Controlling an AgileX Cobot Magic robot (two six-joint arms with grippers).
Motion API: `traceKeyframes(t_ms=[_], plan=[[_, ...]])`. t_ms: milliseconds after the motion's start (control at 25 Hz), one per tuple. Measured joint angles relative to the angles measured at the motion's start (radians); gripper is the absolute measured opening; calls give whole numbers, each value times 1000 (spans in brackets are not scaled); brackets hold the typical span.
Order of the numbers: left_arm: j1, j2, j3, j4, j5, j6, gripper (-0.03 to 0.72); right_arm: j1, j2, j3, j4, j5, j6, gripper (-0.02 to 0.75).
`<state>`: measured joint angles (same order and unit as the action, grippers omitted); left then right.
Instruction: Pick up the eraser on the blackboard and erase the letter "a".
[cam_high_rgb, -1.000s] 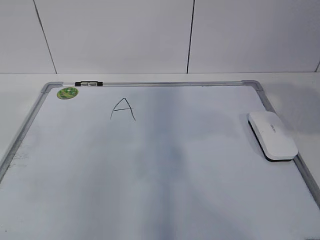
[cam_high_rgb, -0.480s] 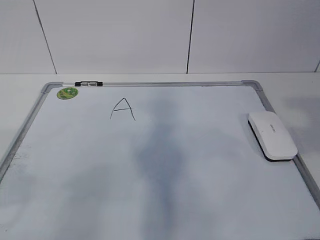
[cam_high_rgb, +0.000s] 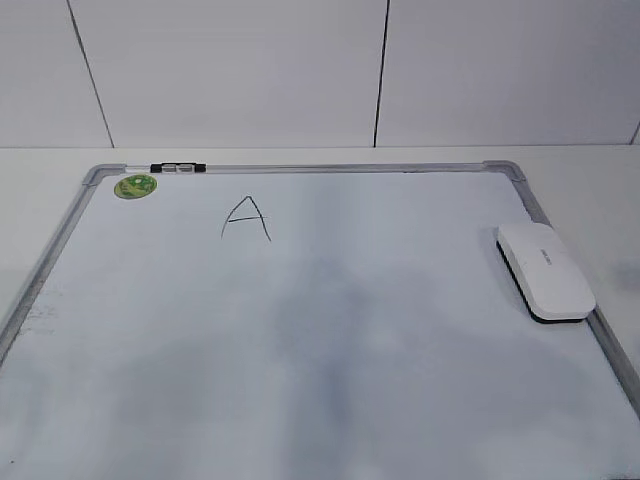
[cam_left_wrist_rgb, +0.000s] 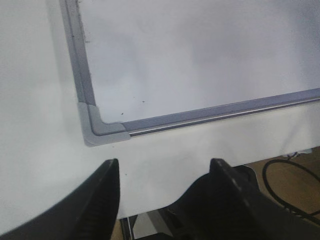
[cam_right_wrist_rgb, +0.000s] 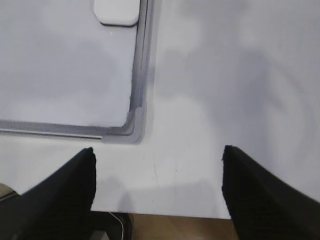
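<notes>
Board (cam_high_rgb: 60, 250), white, grey-framed, flat on a pale table (cam_high_rgb: 590, 180). Eraser (cam_high_rgb: 545, 270), white, dark-soled, sole down at the board's right edge, partly over the frame and likely parked there within the right arm's reach; small grey lettering on top, too small to read. Letter (cam_high_rgb: 245, 218), pointed capital "A" in thin black marker, upper left, well apart from the eraser; no cursive "a" visible. Round green sticker (cam_high_rgb: 135, 186) in the far-left corner, print illegible. Left gripper (cam_left_wrist_rgb: 165, 195) spread, empty, by the near-left corner. Right gripper (cam_right_wrist_rgb: 159, 192) spread wide, empty, by the near-right corner.
</notes>
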<state>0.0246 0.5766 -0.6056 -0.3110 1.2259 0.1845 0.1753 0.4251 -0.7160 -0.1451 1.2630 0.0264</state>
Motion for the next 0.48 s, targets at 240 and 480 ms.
traceKeyframes(t_ms=[240,480], plan=[[0,0,12,38,-25,0,424,0,-32,187,-5,-70,0,594],[0,0,63,67,-41,0,424,0,-34,189,-9,-98,10,594]])
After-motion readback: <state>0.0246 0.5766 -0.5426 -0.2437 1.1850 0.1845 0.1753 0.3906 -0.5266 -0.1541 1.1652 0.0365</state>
